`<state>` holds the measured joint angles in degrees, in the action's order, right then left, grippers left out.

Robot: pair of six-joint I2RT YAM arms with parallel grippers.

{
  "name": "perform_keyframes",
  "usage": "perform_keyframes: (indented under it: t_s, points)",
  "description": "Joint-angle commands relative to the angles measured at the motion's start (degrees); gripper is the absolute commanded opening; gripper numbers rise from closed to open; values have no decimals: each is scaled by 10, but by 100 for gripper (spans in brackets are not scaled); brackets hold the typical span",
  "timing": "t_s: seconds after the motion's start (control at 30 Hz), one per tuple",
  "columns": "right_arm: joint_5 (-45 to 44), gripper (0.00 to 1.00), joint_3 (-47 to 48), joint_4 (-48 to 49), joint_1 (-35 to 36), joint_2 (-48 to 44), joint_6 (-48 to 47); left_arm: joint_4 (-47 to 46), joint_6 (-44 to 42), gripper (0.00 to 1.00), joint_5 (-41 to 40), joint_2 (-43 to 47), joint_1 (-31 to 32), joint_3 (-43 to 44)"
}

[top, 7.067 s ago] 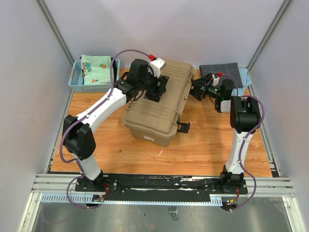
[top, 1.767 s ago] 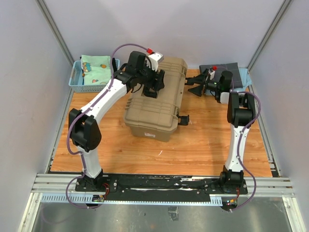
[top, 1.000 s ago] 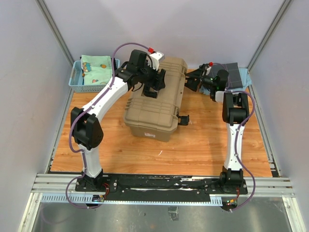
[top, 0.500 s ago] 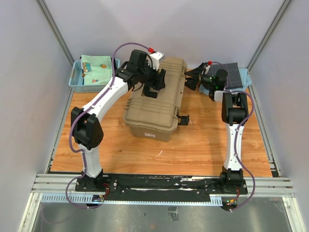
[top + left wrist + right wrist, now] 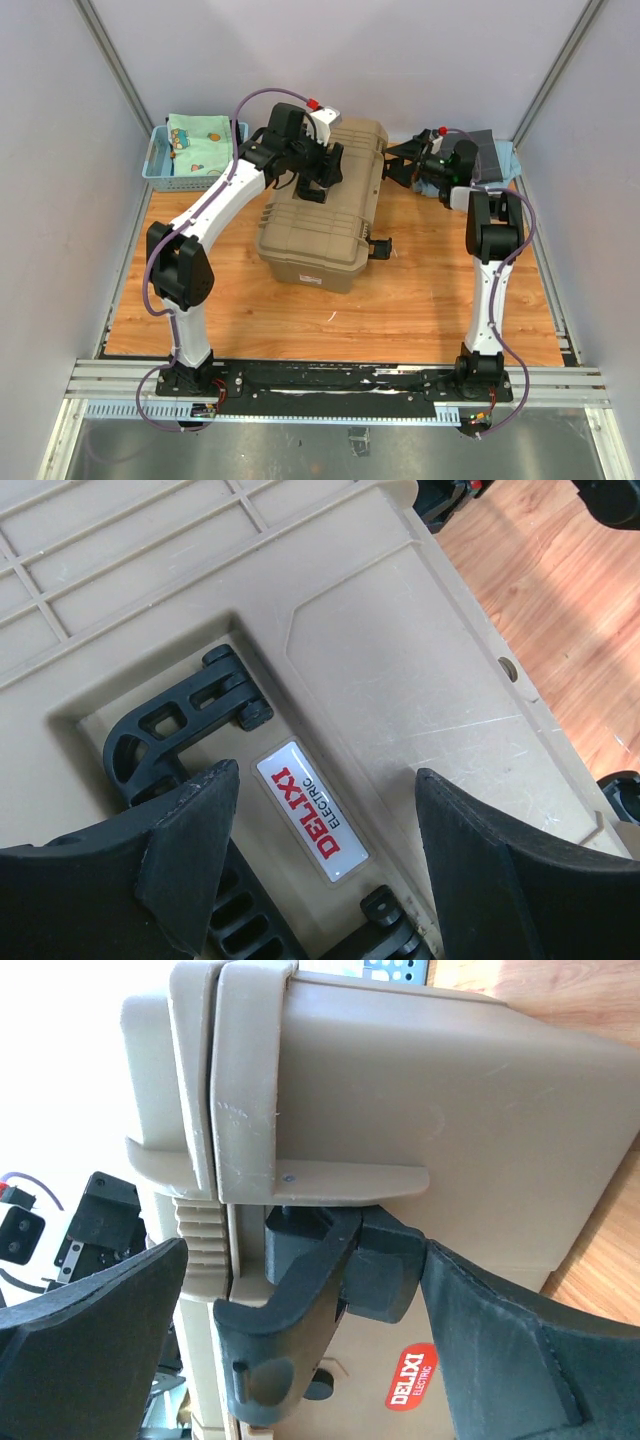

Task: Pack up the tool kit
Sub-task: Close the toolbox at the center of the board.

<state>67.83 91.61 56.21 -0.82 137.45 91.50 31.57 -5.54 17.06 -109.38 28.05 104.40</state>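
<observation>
Toolbox [image 5: 330, 215] fills the table's [image 5: 420, 300] far centre; bare wood in front lies open. Basket [image 5: 185, 183] and folded cloth [image 5: 488, 150] block the far corners.

I'm wearing white shells over black joints on my left arm [image 5: 215, 205] and right arm [image 5: 490, 300]. Purple cables [image 5: 262, 96] are looping along both, and red plugs [image 5: 312, 104] are sticking out near the wrists. My fingers [image 5: 175, 850] are showing matte black, wedge-shaped and rough-edged. Black bases [image 5: 185, 382] are anchoring each arm.
</observation>
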Motion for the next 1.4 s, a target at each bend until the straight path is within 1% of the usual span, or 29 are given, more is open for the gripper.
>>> perform_keyframes:
  t_s: [0.0, 0.4, 0.8, 0.93, 1.0, 1.17, 1.33, 1.37]
  points:
    - [24, 99, -11, -2, 2, -81, -31, 181, -39, 75, -46, -65, 13, -55]
    - [33, 98, -14, -77, -4, -120, -83, 183, -44, 75, -44, -67, 17, -53]
    - [35, 99, -17, -83, -6, -132, -86, 183, -44, 75, -39, -72, 19, -49]
    - [32, 99, -18, -103, -6, -135, -96, 183, -42, 75, -36, -72, 19, -49]
    - [29, 99, -17, -145, -6, -141, -126, 183, -41, 75, -35, -72, 19, -48]
    - [16, 99, 13, -356, -3, -154, -282, 183, -40, 75, -34, -70, 20, -48]
    - [-5, 99, 59, -507, 2, -147, -369, 183, -39, 75, -33, -67, 21, -53]
    - [-8, 99, 65, -514, 3, -145, -373, 183, -38, 75, -32, -66, 21, -53]
